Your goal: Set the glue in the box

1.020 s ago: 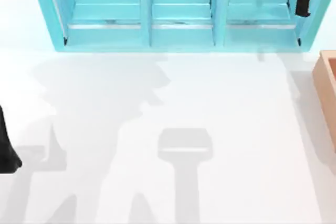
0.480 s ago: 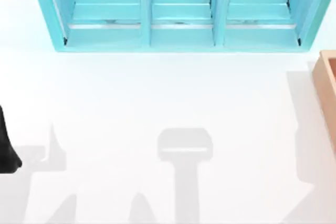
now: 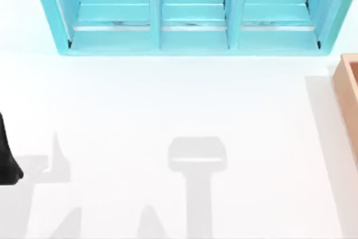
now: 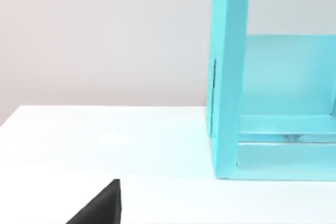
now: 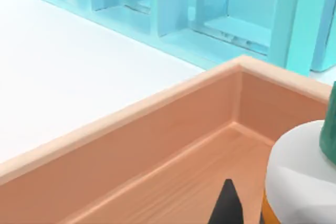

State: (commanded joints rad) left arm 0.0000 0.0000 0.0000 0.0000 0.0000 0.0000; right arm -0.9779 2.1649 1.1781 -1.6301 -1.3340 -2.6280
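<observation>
The right end effector (image 5: 247,211) shows at the lower right of the right wrist view as one dark fingertip beside the glue (image 5: 299,171). It appears closed on the bottle, though the second finger is out of sight. The glue hangs over the inside of the box (image 5: 157,145), its white shoulder and green cap upright, with the wooden floor below it and the near wall and corner well apart from it.

The risk I see is in the release: let go from this height, the small bottle could tip on landing or roll against a wall, and a sideways drift while lowering could knock it on the rim.

The left end effector (image 4: 100,208) sits parked at the lower left of the left wrist view, near the shelf (image 3: 190,15); I cannot tell its state.

In the top view, a second ago the right arm crossed the upper right corner over the shelf; now that corner is clear, and the large arm shadow on the tabletop (image 3: 168,99) is gone.
</observation>
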